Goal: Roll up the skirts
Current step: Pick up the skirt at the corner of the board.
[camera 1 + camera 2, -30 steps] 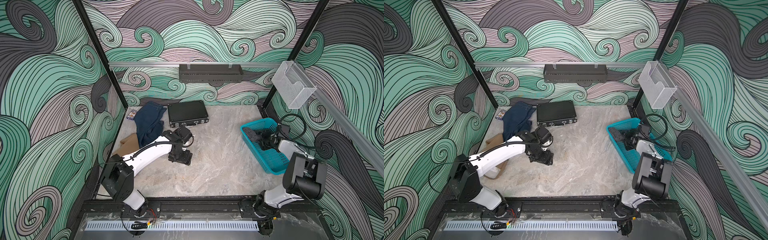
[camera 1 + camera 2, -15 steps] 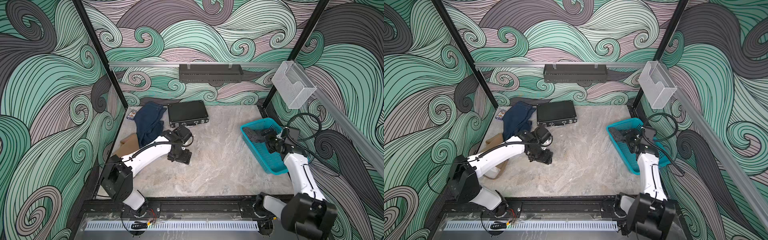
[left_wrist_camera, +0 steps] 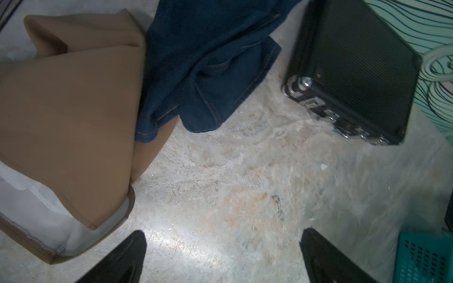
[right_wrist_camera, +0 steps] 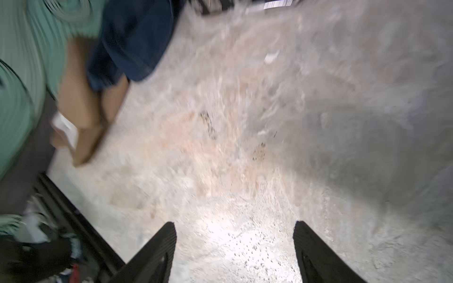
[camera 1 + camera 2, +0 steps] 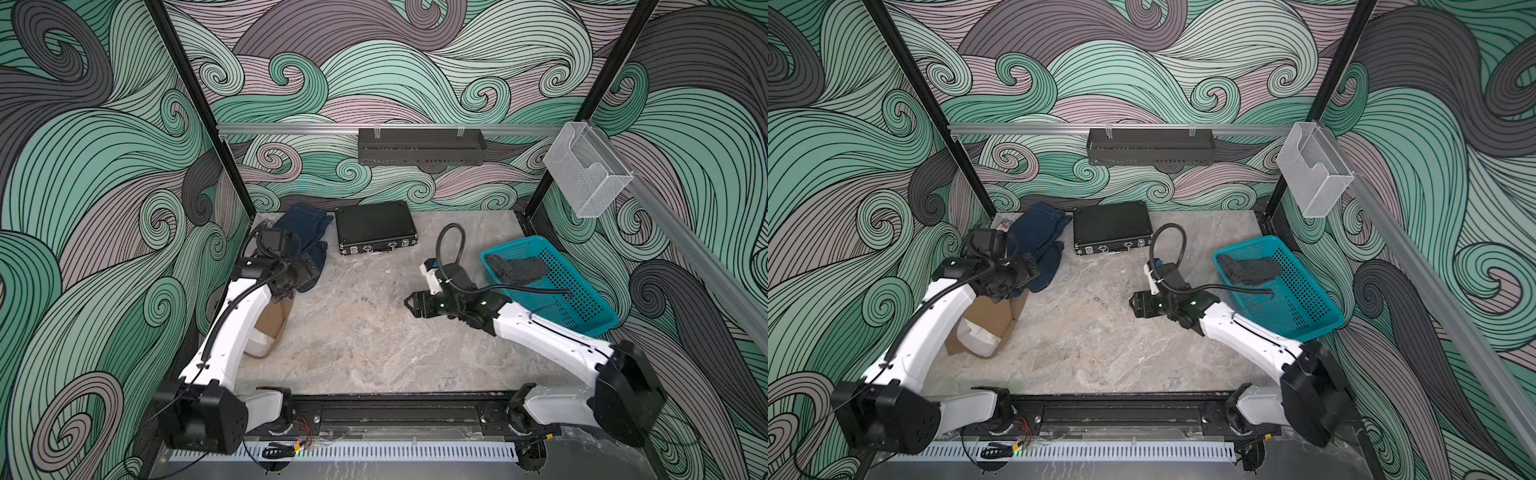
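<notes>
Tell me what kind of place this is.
Probably a robot lab test cell, not a home: a left arm and right arm mounted on a rail fronting a marble-look table, wave-patterned panels enclosing it, and staged props like the teal basket and black case.

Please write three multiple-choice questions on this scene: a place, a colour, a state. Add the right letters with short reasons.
1. Where is the dotted grey skirt? A in the teal basket; B on a chair; C in a gripper.
2. The denim skirt beside the black case is: A red; B dark blue; C white.
3. The left gripper is: A shut on cloth; B open, empty; C hidden.
1A: mesh walls surround it. 2B: its cloth is navy. 3B: jaws apart over bare table.
</notes>
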Controlling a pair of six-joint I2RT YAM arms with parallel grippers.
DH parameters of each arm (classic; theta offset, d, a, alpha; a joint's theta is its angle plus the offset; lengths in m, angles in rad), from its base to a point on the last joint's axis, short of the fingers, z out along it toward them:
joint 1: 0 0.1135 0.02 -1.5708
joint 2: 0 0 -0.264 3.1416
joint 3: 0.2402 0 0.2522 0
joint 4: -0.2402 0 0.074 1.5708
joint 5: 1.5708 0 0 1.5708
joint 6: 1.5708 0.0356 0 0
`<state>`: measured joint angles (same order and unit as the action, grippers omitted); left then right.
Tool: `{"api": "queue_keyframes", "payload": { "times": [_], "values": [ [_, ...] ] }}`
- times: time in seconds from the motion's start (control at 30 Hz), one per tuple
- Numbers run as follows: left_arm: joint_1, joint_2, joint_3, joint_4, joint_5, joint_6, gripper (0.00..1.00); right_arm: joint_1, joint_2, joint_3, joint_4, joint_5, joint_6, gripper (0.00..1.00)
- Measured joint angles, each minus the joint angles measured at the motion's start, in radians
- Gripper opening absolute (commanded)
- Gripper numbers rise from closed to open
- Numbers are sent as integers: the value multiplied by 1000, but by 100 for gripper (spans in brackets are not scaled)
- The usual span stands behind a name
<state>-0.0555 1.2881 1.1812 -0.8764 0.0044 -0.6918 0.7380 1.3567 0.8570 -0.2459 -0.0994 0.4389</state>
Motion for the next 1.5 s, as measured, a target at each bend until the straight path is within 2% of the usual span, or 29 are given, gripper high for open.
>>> {"api": "queue_keyframes", "payload": {
  "times": [0.1,0.17,0.27,0.37,0.57,0.6,0.67,0.7,0.73,0.77,0.9,1.0,1.13,1.2,1.27,1.3,1.37,1.43,1.47,1.5],
  "values": [
    [69,188,24,70,51,-40,98,95,74,-48,54,54,-53,76],
    [105,357,88,92,103,-50,93,138,83,-103,119,92,-93,76],
    [129,612,292,55,146,-32,89,164,93,-172,208,122,-123,76],
    [135,823,544,-10,105,6,89,164,110,-191,246,145,-142,76],
    [134,981,817,-146,-67,108,90,164,111,-191,307,183,-164,76],
    [134,994,844,-156,-87,125,85,164,112,-191,309,187,-167,76],
    [134,1028,907,-174,-121,167,58,164,114,-190,311,201,-170,76],
    [134,1048,938,-184,-130,182,37,164,116,-190,311,208,-171,76],
    [134,1070,972,-195,-132,197,6,164,118,-190,311,215,-171,76],
    [134,1093,1008,-210,-132,212,0,164,121,-190,310,223,-171,75],
    [134,1110,1094,-243,-120,231,0,161,130,-190,307,262,-174,75],
    [130,1026,1096,-214,-64,222,0,148,129,-190,308,286,-173,74],
    [83,713,940,-93,-11,184,0,111,111,-198,312,313,-161,73],
    [9,527,843,-31,-8,170,0,94,81,-214,310,333,-145,73],
    [-126,314,724,50,7,151,3,78,30,-241,309,357,-122,74],
    [-189,232,666,88,18,141,14,71,2,-256,309,365,-111,74],
    [-317,80,529,149,78,112,61,42,-78,-279,285,375,-70,75],
    [-386,-31,389,184,136,76,82,2,-153,-280,241,380,-25,77],
    [-402,-57,329,183,159,65,89,-23,-196,-277,212,378,0,78],
    [-412,-62,278,175,175,58,91,-46,-230,-271,181,373,20,78]
  ]
}}
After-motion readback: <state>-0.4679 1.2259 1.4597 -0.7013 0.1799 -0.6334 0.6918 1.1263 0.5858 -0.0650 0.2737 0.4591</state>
